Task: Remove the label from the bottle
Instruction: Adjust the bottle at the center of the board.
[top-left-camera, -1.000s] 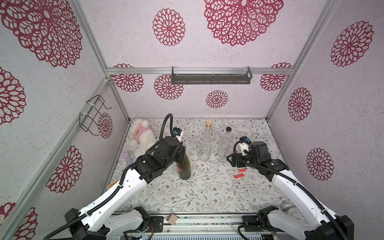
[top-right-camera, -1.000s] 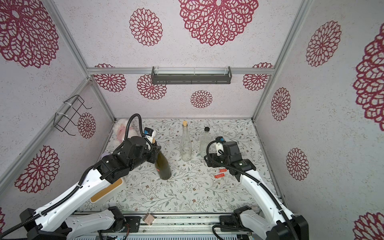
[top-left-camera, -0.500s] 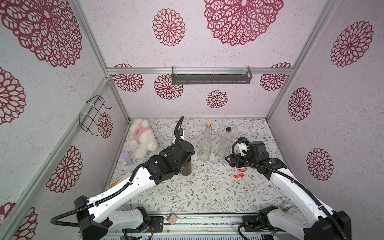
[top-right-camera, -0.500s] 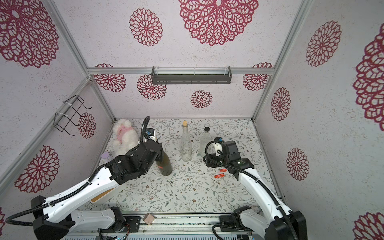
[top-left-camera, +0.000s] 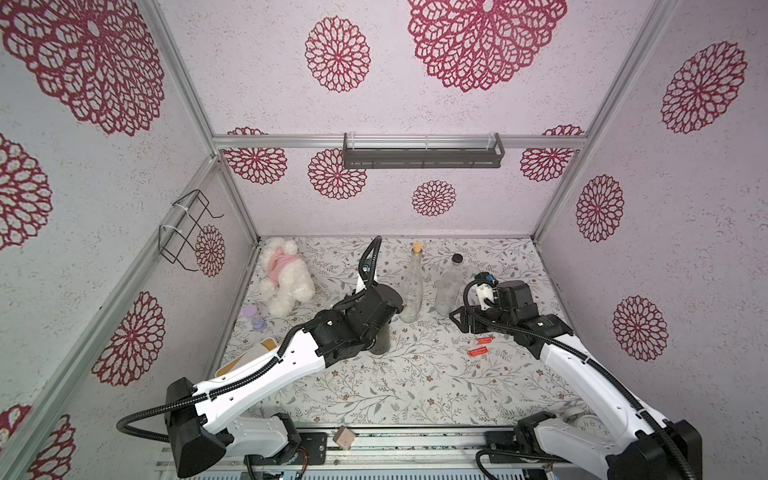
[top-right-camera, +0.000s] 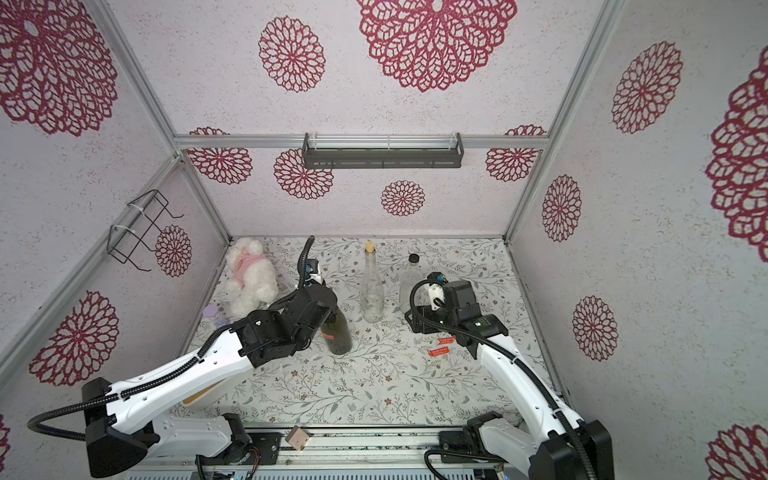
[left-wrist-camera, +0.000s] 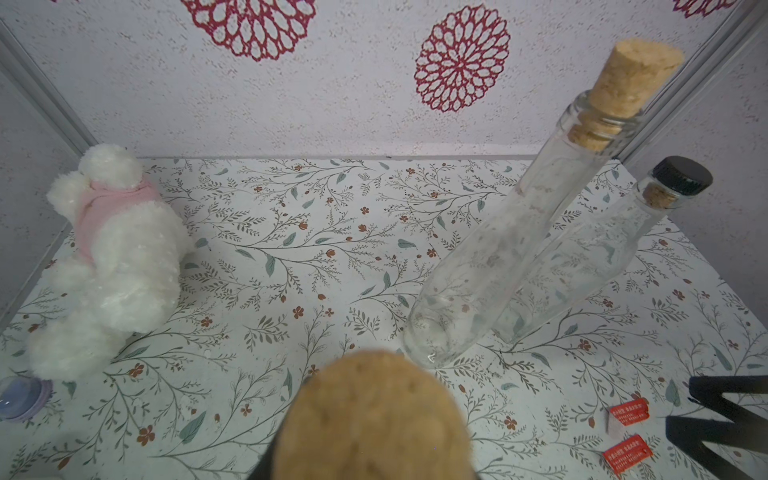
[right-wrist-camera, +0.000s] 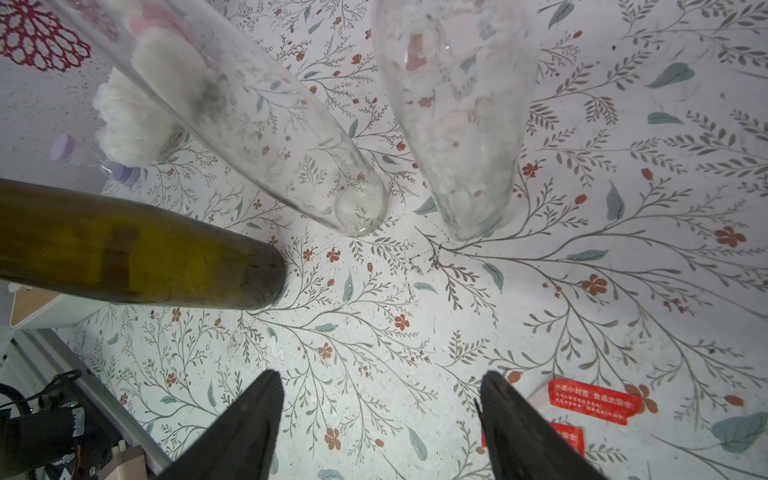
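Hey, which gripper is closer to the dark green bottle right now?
Left. The left gripper sits at the neck of the dark green bottle. The right gripper hovers open farther off, across the table by the red labels, not touching the bottle.

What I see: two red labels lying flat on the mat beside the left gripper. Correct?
Wrong side. The two red labels lie flat on the mat beside the right gripper, as the right wrist view shows.
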